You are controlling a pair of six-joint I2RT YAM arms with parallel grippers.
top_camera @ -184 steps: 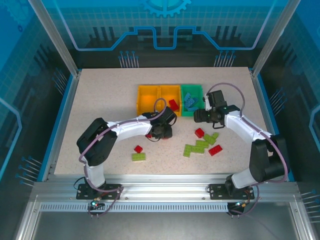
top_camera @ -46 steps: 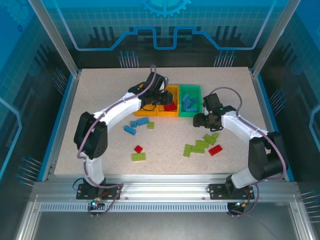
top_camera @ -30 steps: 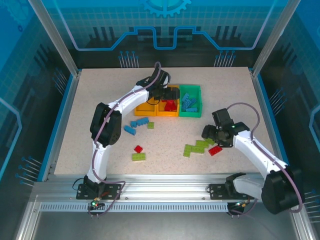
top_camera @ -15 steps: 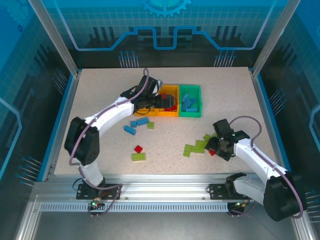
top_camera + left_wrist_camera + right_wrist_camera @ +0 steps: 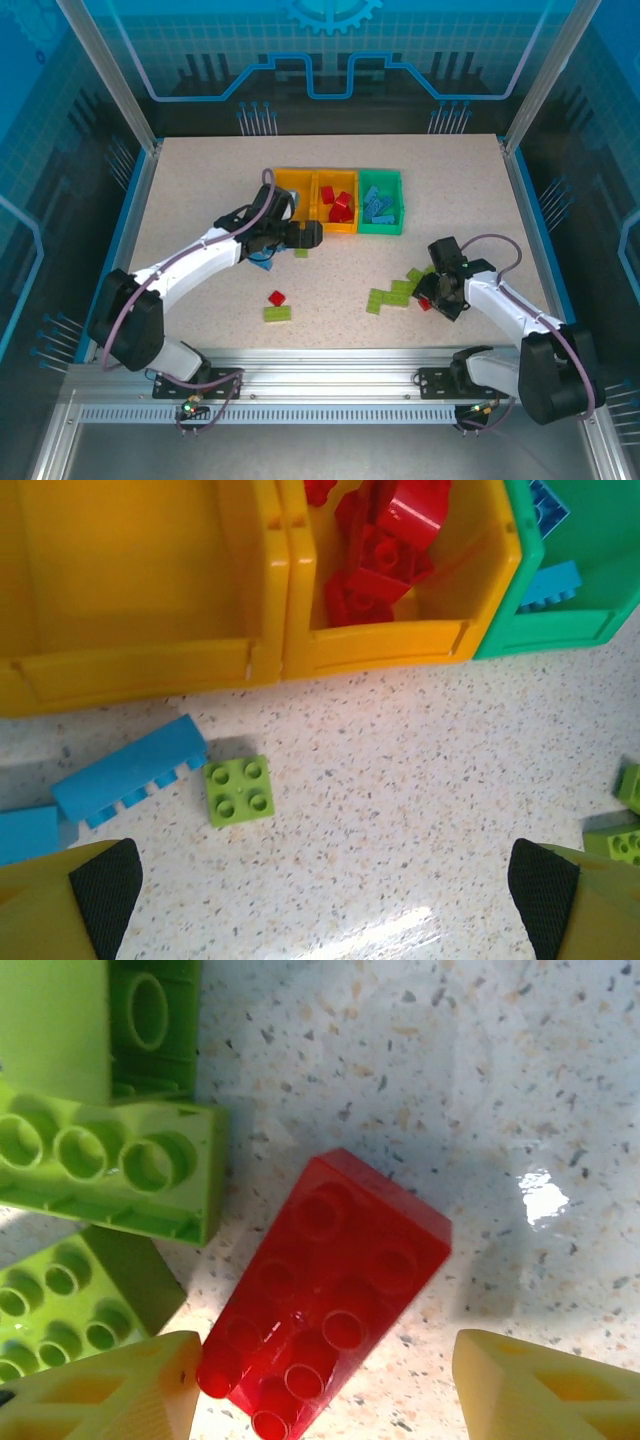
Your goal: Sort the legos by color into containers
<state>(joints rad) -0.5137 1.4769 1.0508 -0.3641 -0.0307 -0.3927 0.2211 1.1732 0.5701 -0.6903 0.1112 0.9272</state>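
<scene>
Speckled table (image 5: 190, 190). Three bins touching in a row, mid-table: left yellow bin (image 5: 296, 174) empty, middle yellow bin (image 5: 338, 174) with red legos (image 5: 337, 205), green bin (image 5: 381, 173) with blue legos (image 5: 378, 206). Loose: two red, three blue, two lime at left, lime cluster (image 5: 392, 293) at right, count unclear. Far strip and side margins bare. Right gripper (image 5: 322, 1385) open, straddling red brick (image 5: 325, 1290). Left gripper (image 5: 322, 885) wide open, pulled back from middle bin to near side of bins.
</scene>
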